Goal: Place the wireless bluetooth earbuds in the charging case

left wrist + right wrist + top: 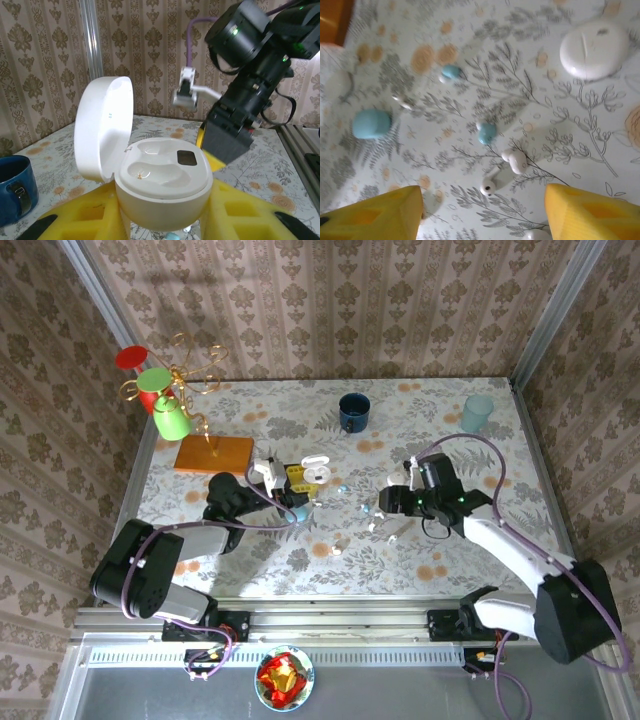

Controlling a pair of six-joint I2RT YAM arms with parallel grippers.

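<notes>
In the top view, the left tool [298, 480] seems to clamp the open white charging case [316, 470] mid-tabletop [450, 570]. The right tool [393, 499] hovers at its 4 o'clock.

In the left wrist view, the charging case [162, 185] sits between yellow fingers [85, 220], its lid [102, 132] raised at 10 o'clock. The faint blue marks on the lid are too small to read.

In the right wrist view, the right tool [481, 210] is spread wide, holding nothing. The wireless bluetooth earbuds [515, 161] lie loose on the tabletop. A closed white case [594, 49] lies at 1 o'clock and a light blue case [371, 123] at 9 o'clock.

Feels like a robot lab booth dressed up as somebody's home: damask wallpaper panels [350, 300], flowery tabletop [250, 560], bare aluminium rail [330, 620] up front.
</notes>
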